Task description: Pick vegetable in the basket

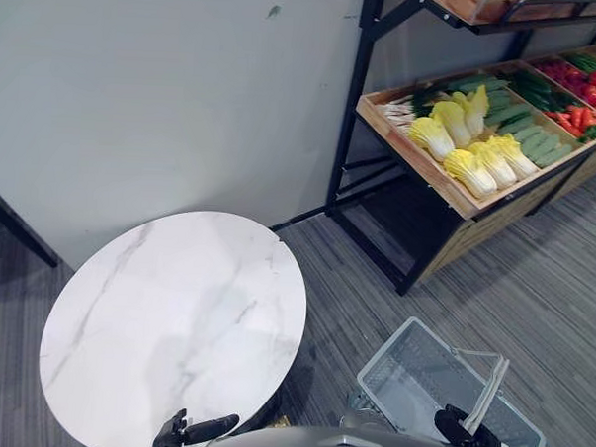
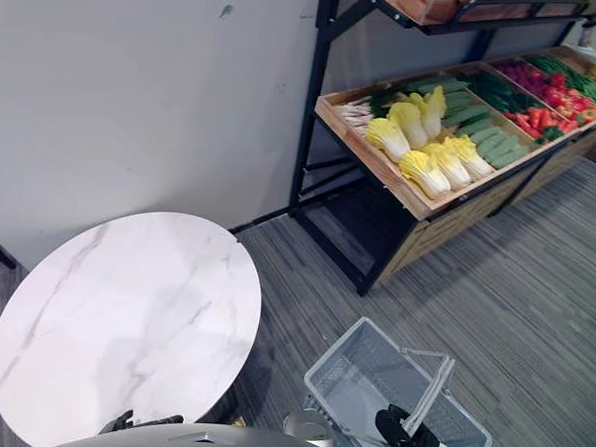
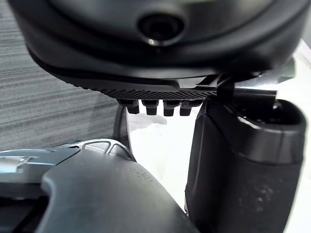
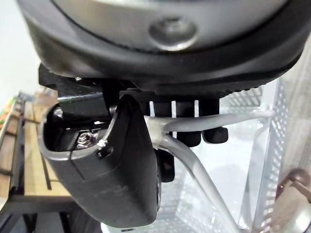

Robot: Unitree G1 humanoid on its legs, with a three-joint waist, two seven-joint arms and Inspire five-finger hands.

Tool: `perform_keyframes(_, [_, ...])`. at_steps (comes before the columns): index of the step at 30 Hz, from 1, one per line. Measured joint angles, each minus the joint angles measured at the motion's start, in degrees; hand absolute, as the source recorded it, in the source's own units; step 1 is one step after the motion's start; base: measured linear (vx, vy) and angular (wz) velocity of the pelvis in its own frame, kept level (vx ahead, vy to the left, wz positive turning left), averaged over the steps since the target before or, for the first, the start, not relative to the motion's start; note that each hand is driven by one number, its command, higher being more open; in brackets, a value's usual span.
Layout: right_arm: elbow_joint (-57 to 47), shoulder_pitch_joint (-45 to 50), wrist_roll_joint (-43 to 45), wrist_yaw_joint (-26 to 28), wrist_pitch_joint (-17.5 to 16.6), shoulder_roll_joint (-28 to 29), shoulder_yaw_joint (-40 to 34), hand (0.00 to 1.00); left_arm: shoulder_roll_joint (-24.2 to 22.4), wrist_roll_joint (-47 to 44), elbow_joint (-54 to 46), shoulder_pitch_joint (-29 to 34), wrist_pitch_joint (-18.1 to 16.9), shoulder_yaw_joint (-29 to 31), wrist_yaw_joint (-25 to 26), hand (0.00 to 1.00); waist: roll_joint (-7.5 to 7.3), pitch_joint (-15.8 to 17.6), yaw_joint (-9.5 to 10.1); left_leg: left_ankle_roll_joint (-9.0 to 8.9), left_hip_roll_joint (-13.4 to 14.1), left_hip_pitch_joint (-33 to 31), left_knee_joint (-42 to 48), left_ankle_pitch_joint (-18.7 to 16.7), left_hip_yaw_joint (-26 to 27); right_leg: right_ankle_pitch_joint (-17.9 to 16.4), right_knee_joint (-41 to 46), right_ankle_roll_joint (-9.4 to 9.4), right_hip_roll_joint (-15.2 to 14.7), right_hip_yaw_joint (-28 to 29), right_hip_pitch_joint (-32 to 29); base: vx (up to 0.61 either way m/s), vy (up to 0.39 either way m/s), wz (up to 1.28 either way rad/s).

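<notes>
- Right wrist view showed the right hand (image 4: pixel 112 165) curled tight round the basket (image 4: pixel 274 160) handle (image 4: pixel 194 167).
- Left hand (image 1: pixel 195 432) had straight fingers by the round tabletop (image 1: pixel 175 317) edge.
- Bare floor (image 1: pixel 532 293) lay between basket and shelf (image 1: pixel 419 164), where the vegetables (image 1: pixel 470 172) sat.
- Basket's near corner was cut off.

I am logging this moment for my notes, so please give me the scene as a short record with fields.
basket: grey, empty, at lower right
right hand: curled round the handle
left hand: open, by the near edge of the white round table
vegetables: cabbages and cucumbers in the wooden tray, upper right
task state: no vegetable in the basket yet
</notes>
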Motion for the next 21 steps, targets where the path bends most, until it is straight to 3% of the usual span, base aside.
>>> perform_keyframes(1, [0.0, 0.1, 0.8, 0.0, 0.0, 0.0, 0.5, 0.00, -0.1, 0.1, 0.0, -0.3, 0.0, 0.0, 0.0, 1.00, 0.37, 0.3, -0.23, 0.01, 0.8, -0.6, 0.6, 0.0, 1.0, 1.8, -0.1, -0.36, 0.4, -2.7, -1.2, -0.09, 0.019, -0.67])
perform_keyframes(2, [-0.1, 0.1, 1.6, -0.4, 0.0, 0.0, 1.3, 0.00, -0.1, 0.2, 0.0, -0.7, 0.0, 0.1, 0.0, 1.00, 0.75, 1.1, -0.56, 0.60, 1.5, -1.0, 0.7, 0.4, 2.7, 5.0, -2.6, -1.71, 0.0, -9.8, -1.8, -0.11, 0.024, -0.56])
perform_keyframes(3, [-0.3, -0.3, 1.7, -0.5, 0.0, 0.1, 1.6, 0.00, 0.0, 0.2, 0.0, -0.7, 0.0, 0.4, 0.0, 1.00, 1.46, 1.5, -0.52, 1.00, 1.6, -1.3, 0.5, 0.8, 3.6, 5.0, -3.8, -2.45, -0.6, -12.8, -1.7, -0.11, -0.006, -0.45])
perform_keyframes(4, [-0.6, 0.1, 2.4, -0.8, 0.2, 0.1, 2.2, 0.00, 0.3, 0.2, -0.2, -0.7, 0.0, 1.0, 0.0, 1.00, 0.70, 1.8, -1.02, 1.40, 1.5, -1.9, 0.7, 1.1, 4.6, 1.5, 1.1, -4.84, -3.3, -19.8, -2.7, -0.08, -0.018, -0.25])
perform_keyframes(5, [-0.6, 0.1, 3.3, -1.3, 0.3, 0.1, 2.8, 0.00, 0.4, 0.1, -0.3, -0.7, 0.1, 1.2, 0.7, 1.00, 0.43, 1.9, -1.06, 1.55, 1.5, -2.1, 1.0, 1.4, 5.2, -1.4, 6.8, -5.94, -5.8, -23.9, -3.5, -0.02, -0.039, -0.28])
perform_keyframes(6, [-0.9, 0.1, 3.6, -1.8, 0.4, 0.1, 3.5, 0.00, 0.6, -0.4, -0.3, -0.7, 0.1, 1.2, 1.1, 1.00, 0.04, 1.8, -0.81, 1.65, 1.5, -2.5, 1.8, 1.4, 6.0, -3.6, 12.2, -6.11, -8.4, -26.5, -4.3, 0.03, -0.048, -0.43])
perform_keyframes(7, [-1.7, -0.4, 3.8, -1.9, 0.4, -0.1, 4.3, 0.00, 1.3, -1.1, -0.9, -0.7, 0.1, 1.2, 1.1, 1.00, -2.05, 1.6, -0.63, 1.81, 0.8, -3.0, 4.0, 1.4, 7.3, -4.7, 15.1, -5.97, -10.8, -28.2, -5.9, 0.03, -0.045, -0.49])
perform_keyframes(8, [-1.3, -1.1, 3.7, -1.9, 0.4, -0.6, 5.1, 0.00, 2.1, -1.9, -0.8, -0.9, 0.1, 1.2, 1.1, 1.00, -2.67, 2.1, -0.75, 2.63, 0.6, -4.0, 5.4, 1.8, 7.3, -4.6, 14.4, -6.62, -10.1, -28.9, -6.3, -0.03, -0.071, -0.79])
perform_keyframes(9, [0.7, -5.9, 3.3, -1.8, 0.5, -1.7, 6.4, 0.00, 3.0, -3.1, 0.2, -0.9, 0.0, 1.4, 0.5, 1.00, -3.55, 1.6, -0.08, 5.37, -2.6, -8.1, 4.9, 0.0, 5.8, -3.3, 2.1, -5.79, -8.2, -24.2, -4.0, -0.10, -0.050, -1.21])
perform_keyframes(10, [1.5, -11.8, 3.0, -1.7, 0.8, -4.3, 5.7, 0.00, 0.6, -3.3, 1.2, -3.6, -0.2, 2.7, 0.7, 1.00, -0.80, 3.3, 1.68, 8.28, -7.2, -10.5, -5.5, 3.1, 4.7, -2.8, 5.3, -6.12, -9.2, -27.2, -4.5, -0.09, -0.045, -1.30])
perform_keyframes(11, [1.8, -13.2, 3.0, -1.6, 0.7, -5.2, 5.8, 0.00, 0.2, -4.0, 0.9, -3.4, -0.9, 2.7, 0.9, 1.00, -1.19, 4.0, 1.83, 10.00, -8.7, -10.6, -7.3, 9.1, 3.4, -5.2, 14.2, -7.57, -11.9, -29.6, -5.8, 0.08, -0.027, -1.32])
perform_keyframes(12, [3.2, -15.4, 2.9, -1.0, 0.7, -5.8, 8.0, 0.00, 1.3, -4.9, 0.5, -3.0, -1.2, 2.7, 1.6, 1.00, -2.98, 3.4, 2.22, 9.30, -9.8, -9.7, -6.7, 9.4, 6.4, -8.7, 17.5, -5.33, -16.0, -32.1, -2.6, 0.16, -0.103, -0.94])
perform_keyframes(13, [3.5, -17.2, 2.6, -0.4, 0.7, -5.9, 10.9, 0.00, 2.2, -5.5, 0.7, -3.3, -0.9, 2.6, 1.9, 1.00, -4.35, 3.5, 2.82, 9.43, -8.2, -11.6, -2.7, 8.4, 8.2, -10.5, 11.8, -1.93, -16.1, -34.7, 0.6, 0.15, -0.108, -0.85])
perform_keyframes(14, [3.7, -17.8, 2.2, 0.0, 0.8, -5.9, 11.9, 0.00, 2.2, -5.6, 0.8, -3.6, -1.0, 2.7, 1.9, 1.00, -4.23, 3.7, 3.01, 9.28, -6.8, -12.4, -1.0, 7.9, 8.8, -10.7, 9.0, -1.71, -14.9, -36.0, 1.4, 0.03, -0.169, -0.66])
perform_keyframes(16, [4.4, -18.0, 0.8, 1.3, 0.8, -6.4, 14.2, 0.00, 1.6, -5.5, 0.7, -4.2, -0.9, 2.3, 1.9, 1.00, -2.16, 3.6, 3.04, 8.67, -1.3, -13.8, 3.2, 7.4, 8.8, -8.1, -1.4, -3.07, -8.6, -37.6, 5.8, -0.02, -0.219, -0.30])
perform_keyframes(18, [4.4, -16.3, 0.7, 1.4, 0.8, -7.3, 14.4, 0.00, 1.5, -5.5, 0.8, -4.2, -0.9, 2.0, 1.9, 1.00, -1.40, 3.4, 2.87, 8.43, 0.8, -13.5, 4.0, 7.5, 8.3, -6.7, -5.4, -4.00, -6.0, -38.2, 8.6, -0.01, -0.166, -0.01])
perform_keyframes(21, [4.4, -15.5, -1.0, 1.2, 0.7, -10.3, 13.7, 0.00, 1.3, -5.3, 0.8, -3.9, -0.6, 0.7, 1.9, 1.00, -0.27, 3.3, 1.65, 5.71, 1.4, -12.5, 0.9, 9.6, 8.4, -4.8, -9.4, -4.92, -3.7, -38.7, 10.2, -0.03, -0.116, -0.01])
